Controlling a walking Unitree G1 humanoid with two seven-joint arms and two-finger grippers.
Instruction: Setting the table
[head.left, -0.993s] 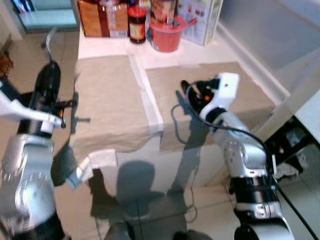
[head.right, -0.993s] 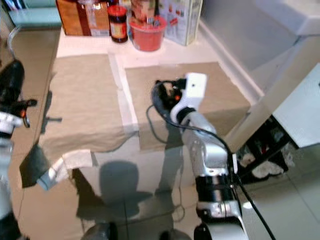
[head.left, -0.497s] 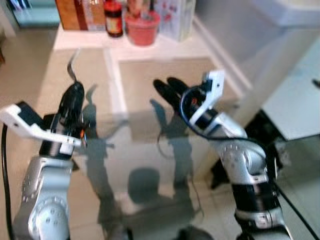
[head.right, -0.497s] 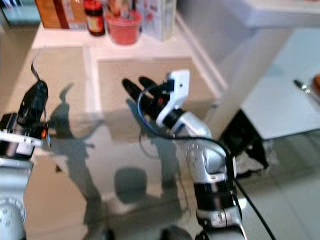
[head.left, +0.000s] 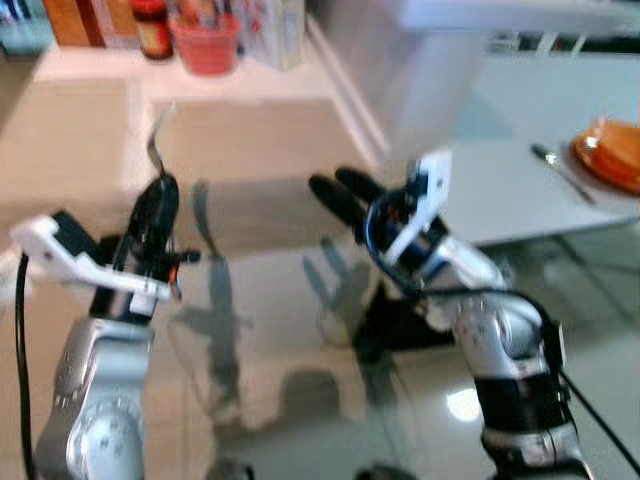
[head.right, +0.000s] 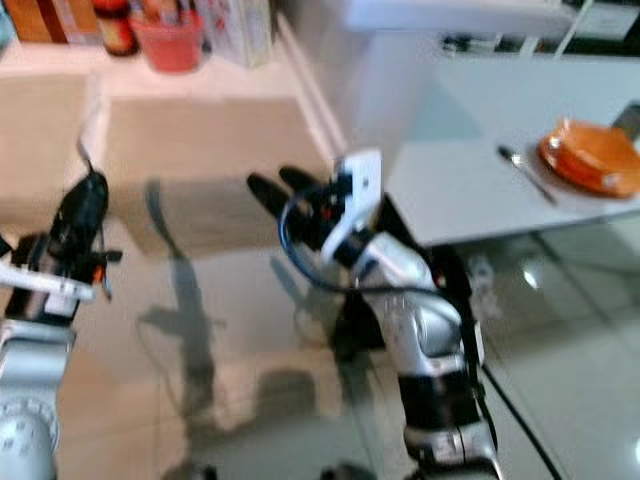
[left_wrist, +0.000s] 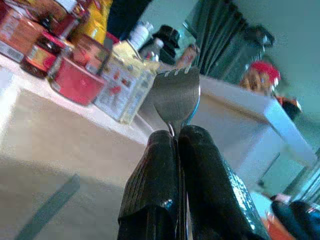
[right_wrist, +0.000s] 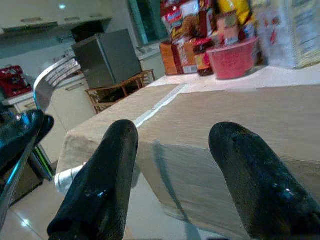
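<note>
Camera swung right, left end effector (left_wrist: 177, 150) pinching fork (left_wrist: 176, 95)

Ahead of the spread fingers of the right gripper (head.left: 343, 190) the cloth-covered table (head.left: 250, 150) lies bare. Jars and boxes (head.left: 205, 35) crowd its far edge; beside them, a white counter (head.right: 450, 20) blocks.

Fork (left_wrist: 176, 95): silver metal, held upright between the closed fingers of the left hand (head.left: 160, 195), tines up and clear of any surface. On the pale worktop (head.right: 470, 180) at the robot's right, an orange plate (head.right: 592, 157) sits near the far right edge. A silver utensil (head.right: 526, 172) lies flat just beside the plate, blurred, type unclear.
</note>
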